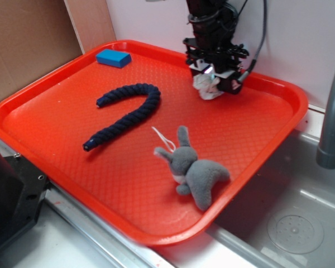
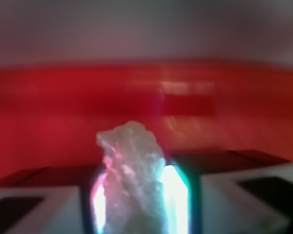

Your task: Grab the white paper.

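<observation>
The white paper [image 1: 207, 87] is a small crumpled off-white ball at the back right of the red tray [image 1: 56, 120]. My gripper [image 1: 212, 78] stands over it, closing on the paper, which sits between the fingers. In the wrist view the paper [image 2: 133, 175] fills the gap between the two lit fingers [image 2: 176, 200], with the blurred red tray wall [image 2: 63, 92] behind. I cannot tell whether the paper still touches the tray floor.
A grey plush bunny [image 1: 194, 171] with a white string lies at the tray's front right. A dark blue twisted rope [image 1: 127, 111] curves across the middle. A blue block [image 1: 113, 57] sits at the back left. A metal sink [image 1: 293, 218] and grey pipe [image 1: 334, 117] are at the right.
</observation>
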Tool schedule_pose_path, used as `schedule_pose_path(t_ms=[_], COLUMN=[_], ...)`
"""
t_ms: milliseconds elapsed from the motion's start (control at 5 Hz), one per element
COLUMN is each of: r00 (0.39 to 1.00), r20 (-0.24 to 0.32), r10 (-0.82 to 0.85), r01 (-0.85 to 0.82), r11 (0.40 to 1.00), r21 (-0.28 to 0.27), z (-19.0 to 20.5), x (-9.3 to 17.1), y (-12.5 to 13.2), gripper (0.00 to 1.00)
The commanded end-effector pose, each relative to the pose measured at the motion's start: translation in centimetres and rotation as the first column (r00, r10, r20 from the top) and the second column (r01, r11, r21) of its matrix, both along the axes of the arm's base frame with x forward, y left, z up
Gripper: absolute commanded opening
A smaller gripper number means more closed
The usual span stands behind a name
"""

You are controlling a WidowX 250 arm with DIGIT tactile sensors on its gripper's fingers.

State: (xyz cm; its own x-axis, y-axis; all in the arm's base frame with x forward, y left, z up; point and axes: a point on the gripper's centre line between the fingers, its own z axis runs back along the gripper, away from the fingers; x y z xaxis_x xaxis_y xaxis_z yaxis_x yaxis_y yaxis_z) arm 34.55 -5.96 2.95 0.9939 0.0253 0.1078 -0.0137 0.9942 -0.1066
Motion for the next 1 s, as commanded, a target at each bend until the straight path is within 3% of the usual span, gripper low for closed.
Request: schedule_pose_path(t_ms=[0,200,400,600,800], r00=[0.984,0.973,0.958,0.942,0.942], r20=[0.000,-0.059,-0.079,-0.069,-0.064], r10=[0.181,0.222,0.276,0.329,0.329], r01=[-0.181,-0.220,-0.277,-0.328,-0.329], r11=[0.983,0.975,0.961,0.944,0.944], r21=[0.030,0.033,0.006,0.033,0.016], z=[9.3,11.6,13.5,13.8,13.6], x=[-5.4,-8.9,-13.6,-16.2,-16.9], y=[0.6,0.6,0.6,0.1,0.0], gripper=[0.00,0.00,0.00,0.00,0.00])
